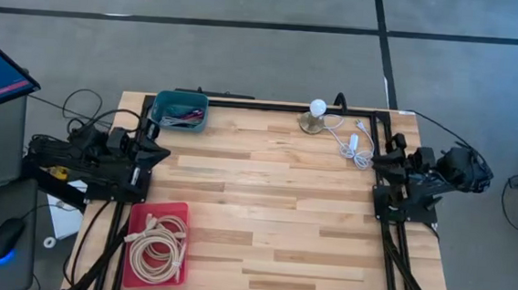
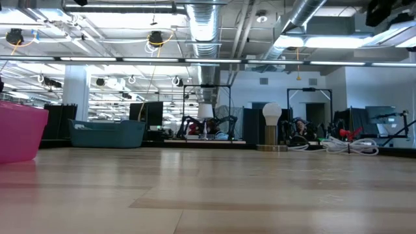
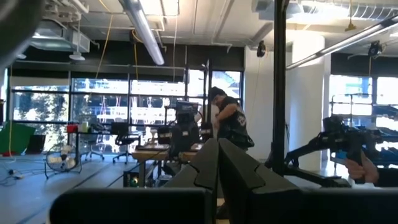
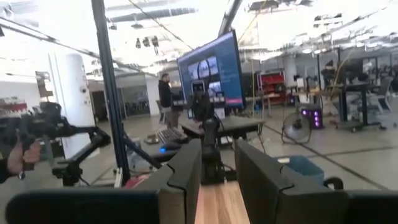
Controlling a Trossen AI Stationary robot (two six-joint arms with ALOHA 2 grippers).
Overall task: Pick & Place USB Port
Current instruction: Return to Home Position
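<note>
A small white plug block (image 1: 354, 142) lies on a tangle of white cord (image 1: 344, 133) at the table's far right, next to a round bulb on a base (image 1: 316, 114); the low view shows the cord (image 2: 351, 147) and bulb (image 2: 271, 123) too. My left gripper (image 1: 160, 152) waits at the left edge, level, fingers shut (image 3: 217, 163) and pointing across the table. My right gripper (image 1: 379, 160) waits at the right edge near the plug block, fingers open (image 4: 217, 171), holding nothing.
A teal bin (image 1: 180, 110) with cables sits at the far left corner. A red tray (image 1: 156, 244) of coiled white cables (image 1: 154, 247) sits at the near left. A black frame (image 1: 262, 103) rims the table. People stand in the room beyond.
</note>
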